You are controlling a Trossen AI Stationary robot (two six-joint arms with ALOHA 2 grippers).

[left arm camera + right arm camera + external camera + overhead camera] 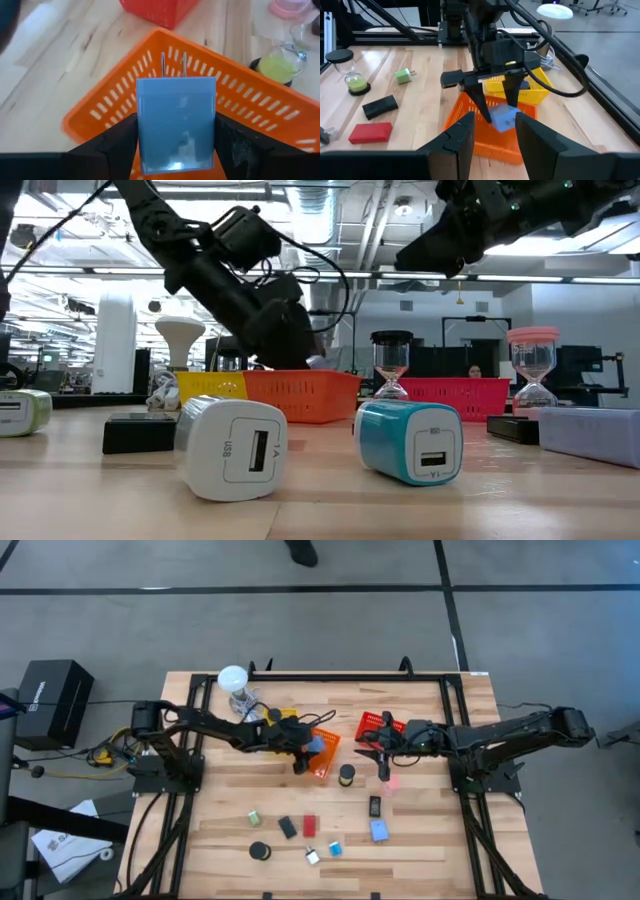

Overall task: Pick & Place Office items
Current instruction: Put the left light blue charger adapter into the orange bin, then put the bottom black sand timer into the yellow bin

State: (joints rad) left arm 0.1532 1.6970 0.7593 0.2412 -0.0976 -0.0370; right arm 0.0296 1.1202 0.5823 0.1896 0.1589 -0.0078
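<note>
My left gripper (303, 752) is shut on a light-blue charger block (176, 125) with two metal prongs and hovers over the orange mesh basket (240, 100). My right gripper (494, 136) is open and holds nothing; it hangs above the table right of the orange basket (325, 755), near the red basket (375, 726), facing the left gripper. Loose items lie on the near half of the table: a green cube (255, 817), a black rectangle (288, 827), a red rectangle (310, 825), a black puck (260, 851), white (235, 448) and teal (410, 440) cubes, and another light-blue block (380, 830). My left gripper pinches the light-blue block by its two opposite side faces (142, 135), one finger (120, 137) on each side. The fingers come from above, slanting down. The block is lifted clear over the orange basket, with its prongs (173, 64) pointing away from the wrist.
A yellow basket (520, 87) stands behind the orange one, beside a white round-headed stand (234, 680). Hourglasses stand near the baskets: green sand (277, 65), pink (533, 365) and black (390, 360). A small black item (375, 806) lies near the right arm.
</note>
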